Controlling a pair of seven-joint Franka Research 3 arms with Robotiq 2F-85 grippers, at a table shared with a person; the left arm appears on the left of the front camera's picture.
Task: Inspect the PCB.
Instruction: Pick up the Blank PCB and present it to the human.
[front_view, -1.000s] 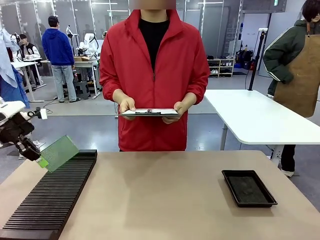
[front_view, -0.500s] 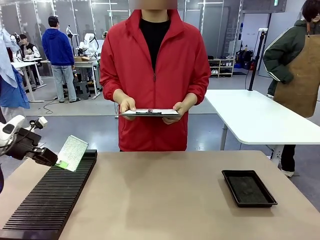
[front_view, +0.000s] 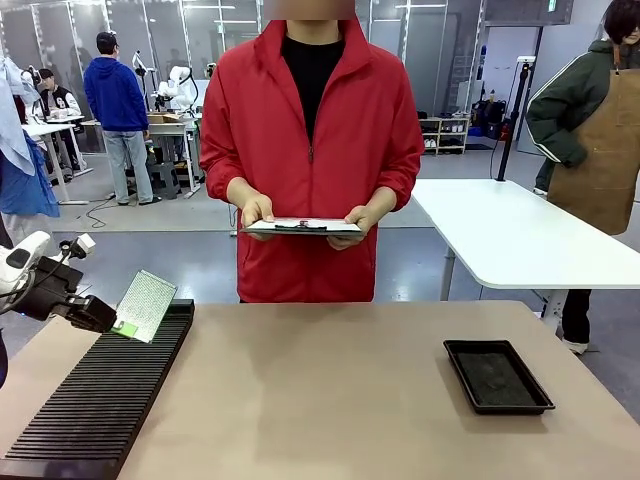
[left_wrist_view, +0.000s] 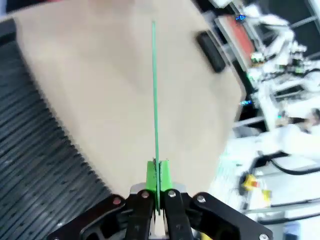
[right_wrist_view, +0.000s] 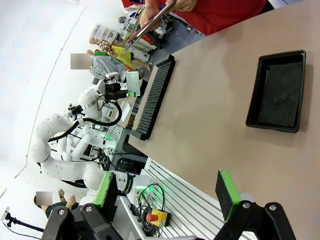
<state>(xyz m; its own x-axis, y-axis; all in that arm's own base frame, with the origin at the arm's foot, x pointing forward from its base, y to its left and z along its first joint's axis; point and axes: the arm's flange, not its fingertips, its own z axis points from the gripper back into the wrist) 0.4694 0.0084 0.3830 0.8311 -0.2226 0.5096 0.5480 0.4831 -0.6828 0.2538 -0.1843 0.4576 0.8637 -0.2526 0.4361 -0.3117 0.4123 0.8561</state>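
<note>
Now the left end effector (front_view: 116, 325) is at the far left corner of the surface (front_view: 330, 400), and it pinches the PCB (front_view: 147, 305) by its lower corner. The board stands tilted over the far end of the black slotted rack (front_view: 100, 400), with the pale grey-green face turned to the front camera. Whether the board touches the rack, I cannot tell. In the left wrist view the PCB (left_wrist_view: 154, 90) is seen from its edge, as one thin green line that rises from between the green pads (left_wrist_view: 151, 174). The pads of the left end effector (left_wrist_view: 157, 175) press on it from both sides. Under it are the rack (left_wrist_view: 40, 150) and the bare surface (left_wrist_view: 110, 90).

The rack lies along the left edge of the surface, from the near corner up to the far one. A black shallow tray (front_view: 497, 376) lies near the right edge, well apart from the rack.

The right end effector (right_wrist_view: 166, 192) is spread wide, with nothing between its fingers. It looks down on the surface (right_wrist_view: 215, 125), where the tray (right_wrist_view: 277, 92) and the rack (right_wrist_view: 155, 95) are apart.

Behind the far edge stands a person (front_view: 310, 130) in a red jacket, who holds a white clipboard (front_view: 300, 225) level.
</note>
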